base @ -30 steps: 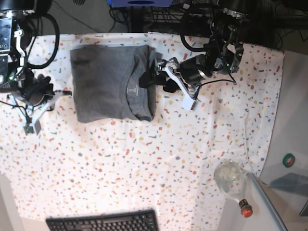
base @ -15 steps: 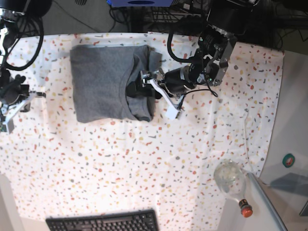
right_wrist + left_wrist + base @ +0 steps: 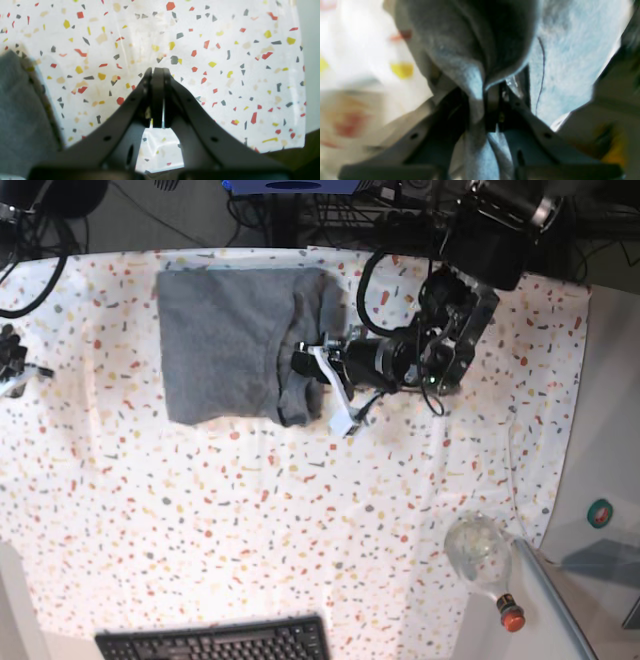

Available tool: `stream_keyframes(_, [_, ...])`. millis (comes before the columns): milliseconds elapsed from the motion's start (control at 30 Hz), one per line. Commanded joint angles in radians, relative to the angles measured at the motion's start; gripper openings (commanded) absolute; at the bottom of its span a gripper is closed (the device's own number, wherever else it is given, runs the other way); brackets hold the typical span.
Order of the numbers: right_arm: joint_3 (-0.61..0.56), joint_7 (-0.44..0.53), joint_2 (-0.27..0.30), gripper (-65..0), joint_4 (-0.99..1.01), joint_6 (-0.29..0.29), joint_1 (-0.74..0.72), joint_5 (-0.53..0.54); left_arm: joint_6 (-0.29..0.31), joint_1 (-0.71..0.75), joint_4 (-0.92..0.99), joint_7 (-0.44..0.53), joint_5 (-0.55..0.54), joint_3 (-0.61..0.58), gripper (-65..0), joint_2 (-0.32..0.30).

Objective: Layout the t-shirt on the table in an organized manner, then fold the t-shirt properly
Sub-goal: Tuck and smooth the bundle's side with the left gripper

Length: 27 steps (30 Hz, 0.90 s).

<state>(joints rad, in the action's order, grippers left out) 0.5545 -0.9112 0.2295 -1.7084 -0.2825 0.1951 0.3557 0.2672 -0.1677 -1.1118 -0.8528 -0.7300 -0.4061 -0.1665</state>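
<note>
We find the t-shirt (image 3: 230, 345) lying as a compact grey rectangle toward the far side of the counter (image 3: 300, 520), already doubled over on itself, so the laying-out part of the job looks done and the folding under way. Its edge nearest the left arm is bunched and lifted a little, and that is where the left tool (image 3: 305, 365) has hold of it. In the left wrist view the reason is plain: a ridge of grey cloth (image 3: 476, 82) runs down between the two fingers, which are drawn together on it, so the tool is clamped on a pinch of fabric and not on the counter cloth beneath. We judge that this grip sits at the collar-side edge so that the arm can carry that edge across the rest of the shirt for another fold; a pinch on several layers at once would keep the stack from sliding apart, though we cannot tell how many layers are caught.

The right tool (image 3: 157, 100) is closed on nothing, its fingers pressed flat together above the bare speckled cloth, with the shirt's edge (image 3: 22, 105) only at the left border of its view. In the base view that arm (image 3: 12, 360) shows just at the counter's side, well apart from the garment. We take it to be parked there so it stays clear of the left arm's sweep.

A keyboard (image 3: 215, 640) and a clear bottle with a red cap (image 3: 480, 555) sit at the near edge, well away from the shirt.
</note>
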Motion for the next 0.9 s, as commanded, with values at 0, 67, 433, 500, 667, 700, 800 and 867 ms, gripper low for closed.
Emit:
stream_keyframes(0, [0.003, 0.025, 0.011, -65.0, -0.009, -0.021, -0.003, 0.004, -0.001, -0.062, -0.012, -0.009, 0.037, -0.046, -65.0, -0.015])
stream_keyframes(67, [0.003, 0.028, 0.009, -65.0, -0.008, -0.045, 0.008, 0.004, -0.001, -0.155, -0.008, -0.016, 0.131, -0.187, -65.0, -0.026])
stream_keyframes(433, [0.003, 0.024, -0.018, -65.0, -0.003, -0.048, 0.047, 0.003, 0.004, -0.362, -0.003, 0.105, 0.717, -0.638, -65.0, 0.157])
stream_keyframes(500, [0.003, 0.028, -0.02, -65.0, -0.003, -0.048, 0.062, 0.003, 0.004, -0.359, 0.002, 0.163, 0.801, -0.687, -65.0, 0.183])
stream_keyframes(667, [0.003, 0.028, -0.02, -65.0, -0.003, -0.048, 0.086, 0.003, 0.005, -0.369, 0.101, 0.218, 0.872, -0.727, -65.0, 0.261])
stream_keyframes(700, [0.003, 0.028, -0.02, -65.0, -0.003, -0.048, 0.088, 0.003, 0.005, -0.369, 0.12, 0.234, 0.881, -0.727, -65.0, 0.267])
stream_keyframes(800, [0.003, 0.028, -0.02, -65.0, -0.002, -0.048, 0.097, 0.003, 0.005, -0.369, 0.14, 0.294, 0.883, -0.727, -65.0, 0.273])
stream_keyframes(867, [0.003, 0.028, -0.02, -65.0, -0.002, -0.048, 0.1, 0.003, 0.005, -0.369, 0.14, 0.315, 0.883, -0.727, -65.0, 0.273])
